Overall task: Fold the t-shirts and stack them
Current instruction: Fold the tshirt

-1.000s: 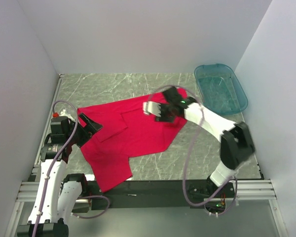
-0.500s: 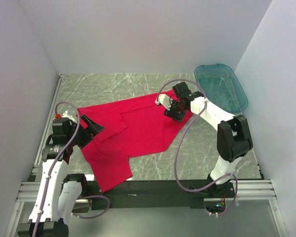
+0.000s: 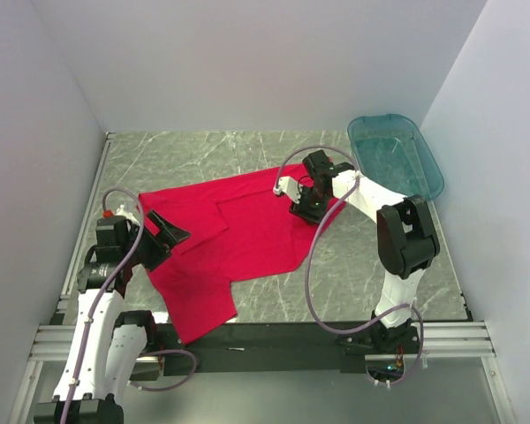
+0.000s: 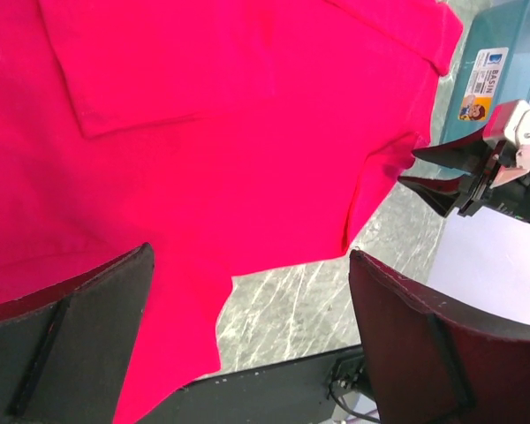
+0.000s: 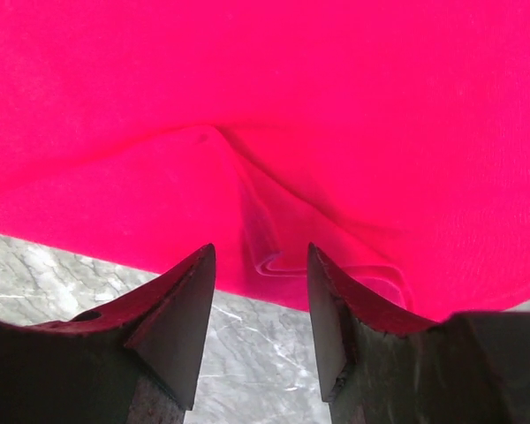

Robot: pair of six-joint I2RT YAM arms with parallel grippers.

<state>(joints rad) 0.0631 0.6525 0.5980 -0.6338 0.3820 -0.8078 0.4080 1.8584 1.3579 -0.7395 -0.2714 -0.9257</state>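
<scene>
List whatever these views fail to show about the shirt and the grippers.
Top view: right gripper covers the red t-shirt edge beneath it; contact unclear.
Left wrist: shirt cut off by top and left frame edges.
Right wrist: shirt overruns frame.

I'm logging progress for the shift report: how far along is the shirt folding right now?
Early. Done: the red t-shirt lies spread on the table, one flap turned over near its left side; no folded stack shows. In hand: the right gripper, open, straddles a pucker at the shirt's right edge; the left gripper hovers open over the left part. Left: the remaining folds and stacking.
</scene>
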